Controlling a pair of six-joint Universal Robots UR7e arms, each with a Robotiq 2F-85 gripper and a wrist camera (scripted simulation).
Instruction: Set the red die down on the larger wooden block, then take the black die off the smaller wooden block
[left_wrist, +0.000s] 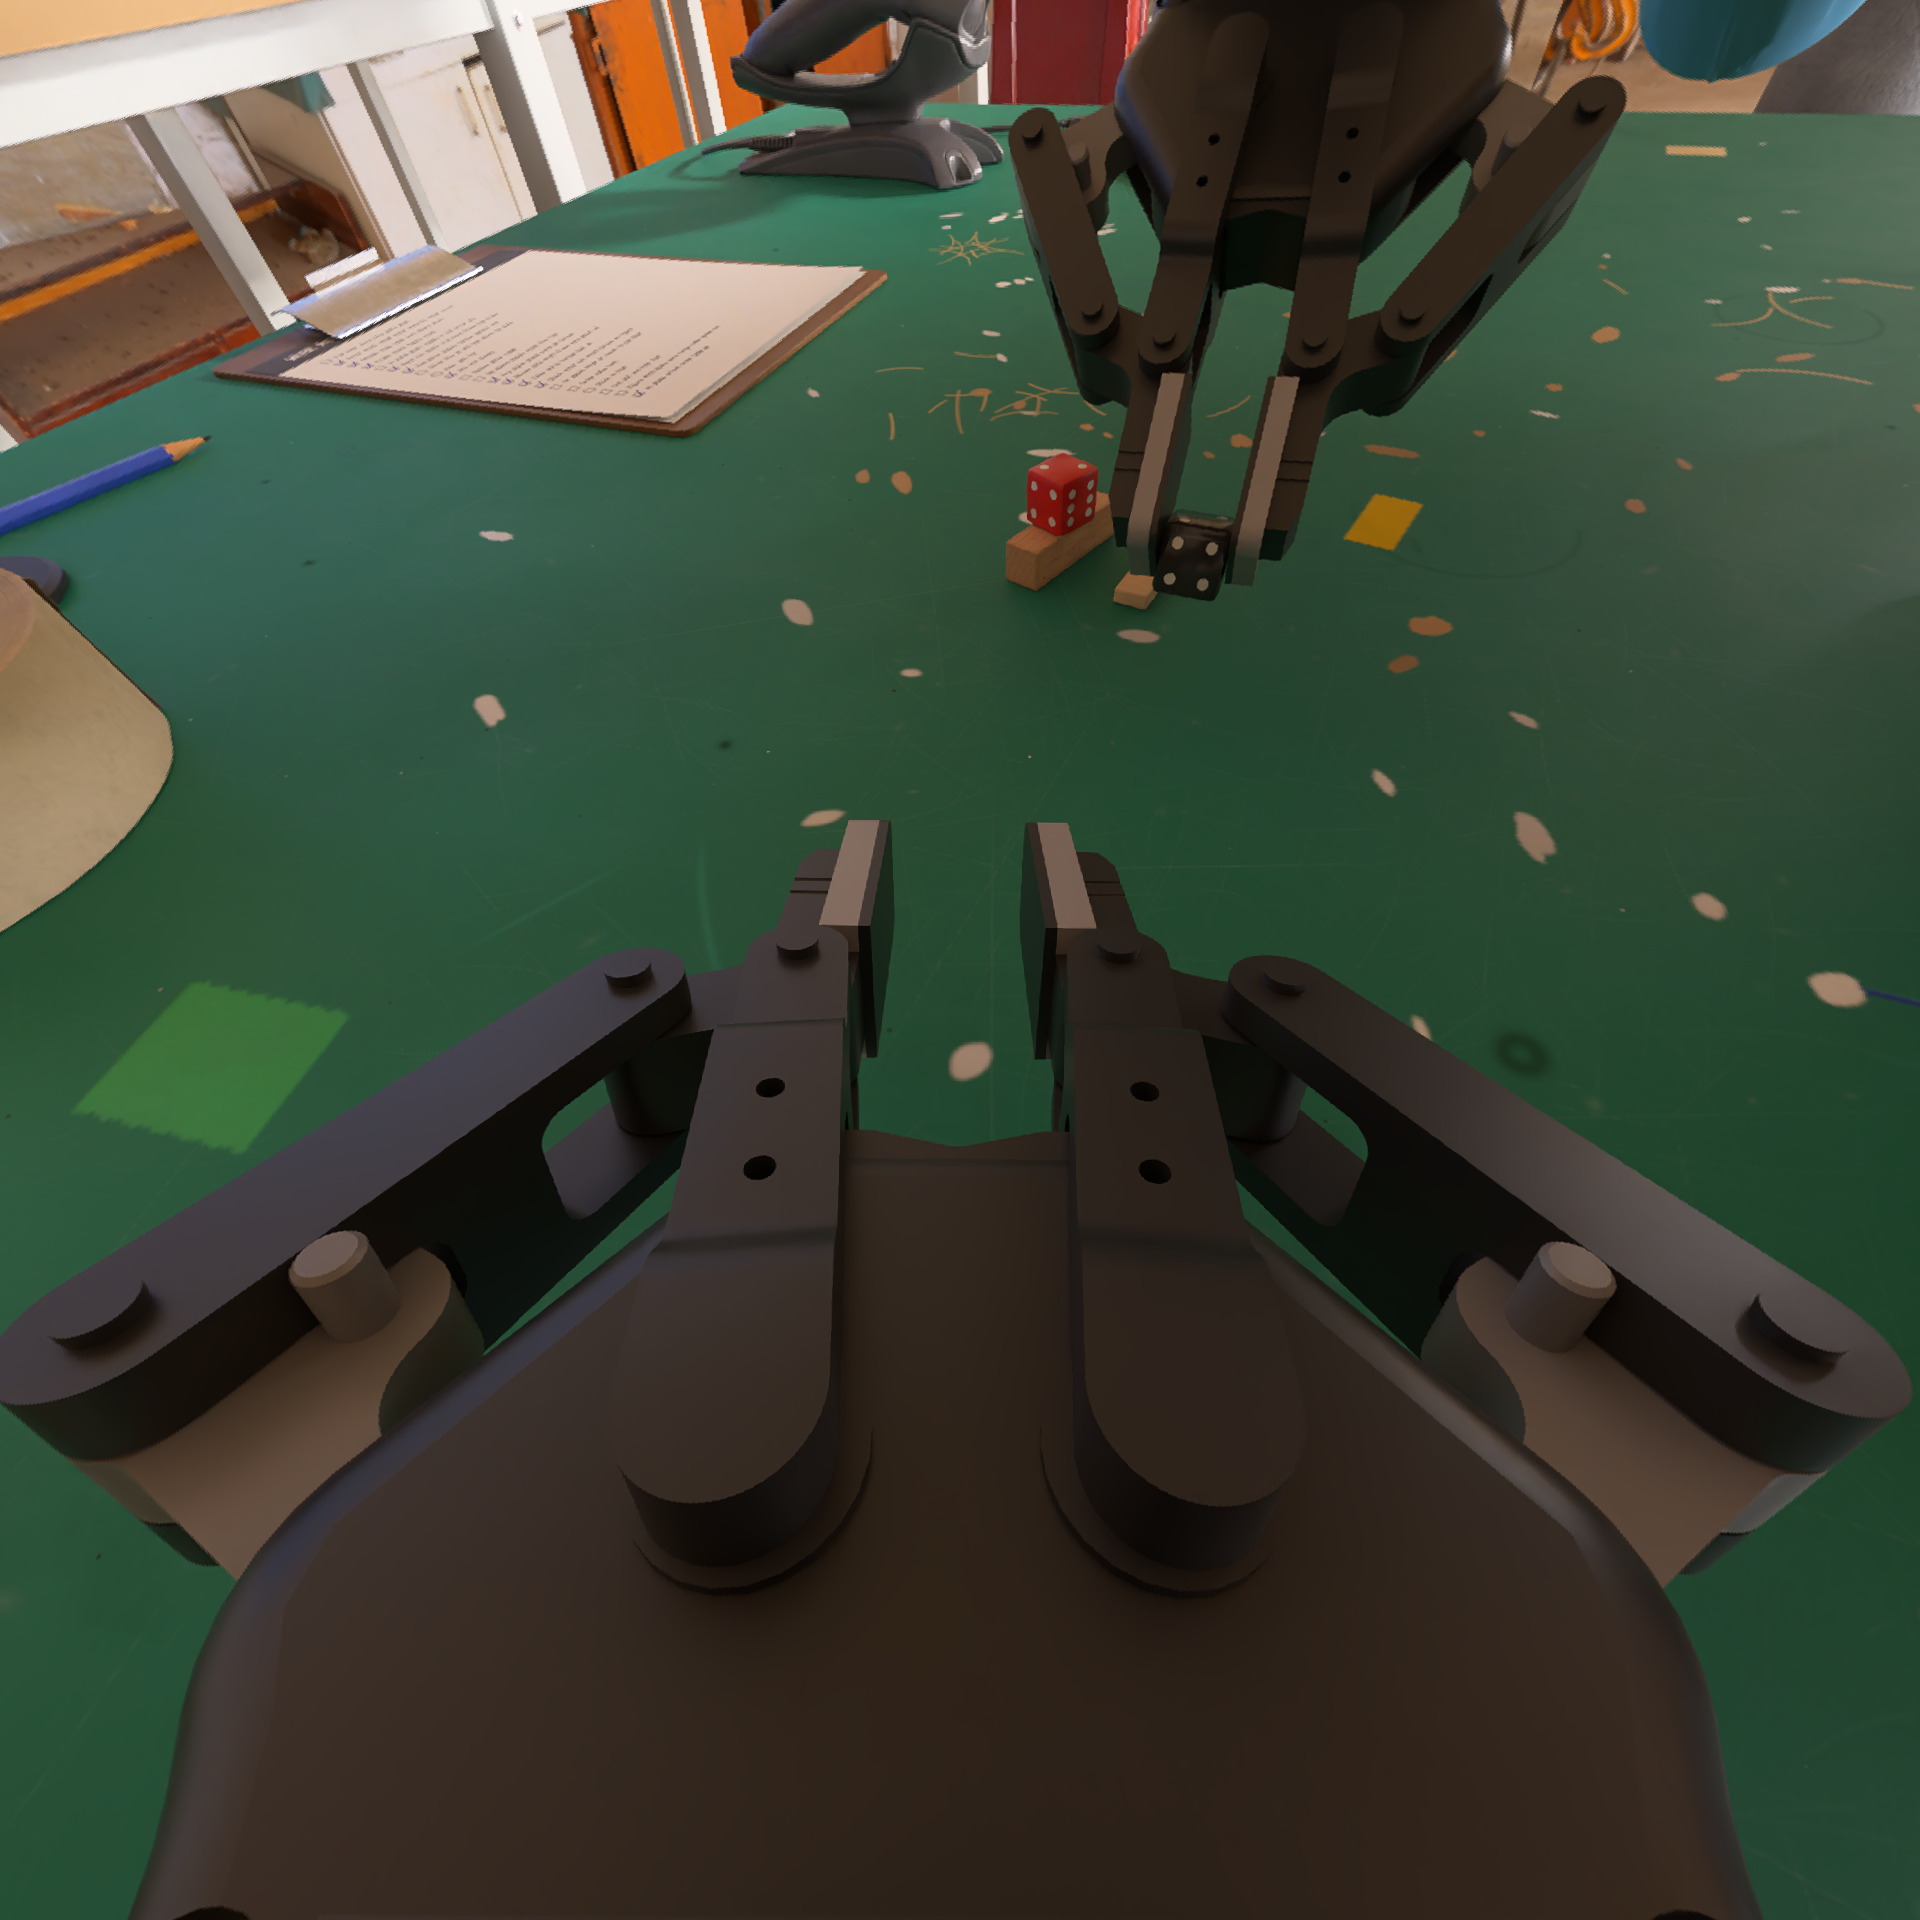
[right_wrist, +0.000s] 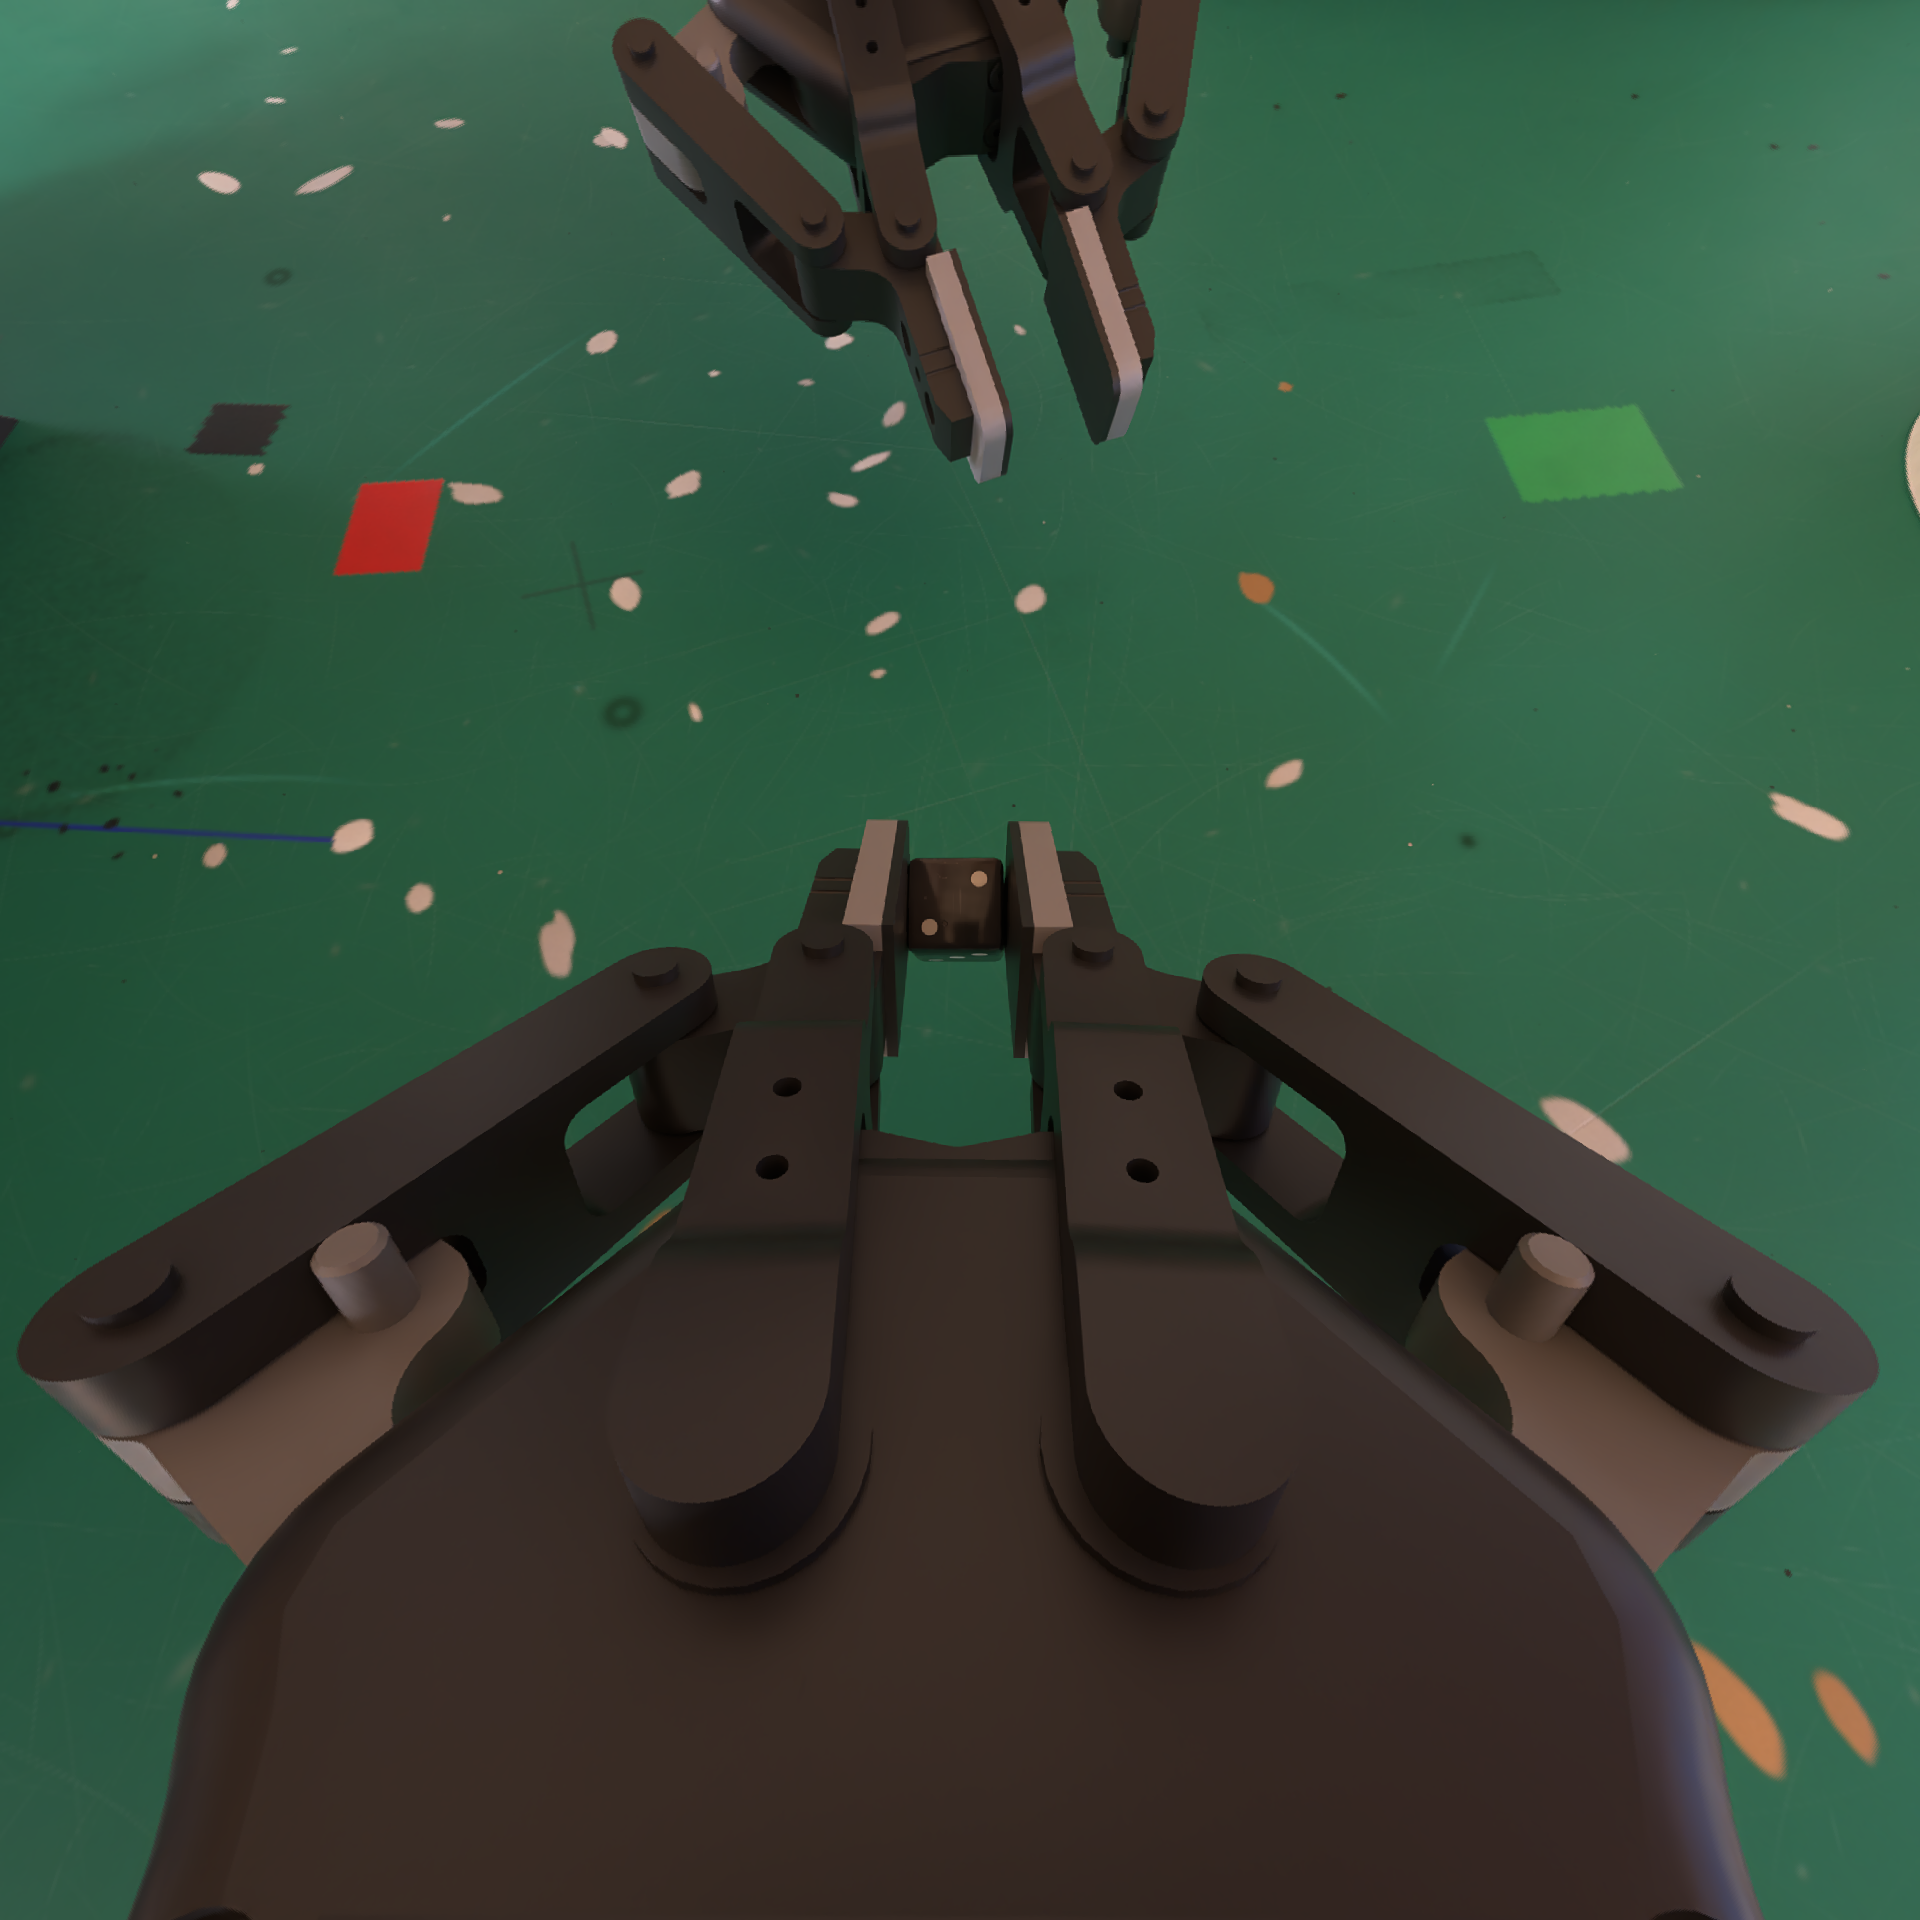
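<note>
The right gripper (left_wrist: 1195, 556) is clamped on the black die (left_wrist: 1192, 562), its two pads pressed against opposite faces; the die hangs just beside the smaller wooden block (left_wrist: 1135, 592), at its 3 o'clock in the left wrist view. The red die (left_wrist: 1061, 492) rests on the larger wooden block (left_wrist: 1055, 549), at 9 o'clock from the black die. The left gripper (left_wrist: 957, 873) hovers over the green table (left_wrist: 623, 675) with fingers apart, holding nothing. A clipboard (left_wrist: 582, 338) lies at 10 o'clock, bearing a printed sheet too small to read.
</note>
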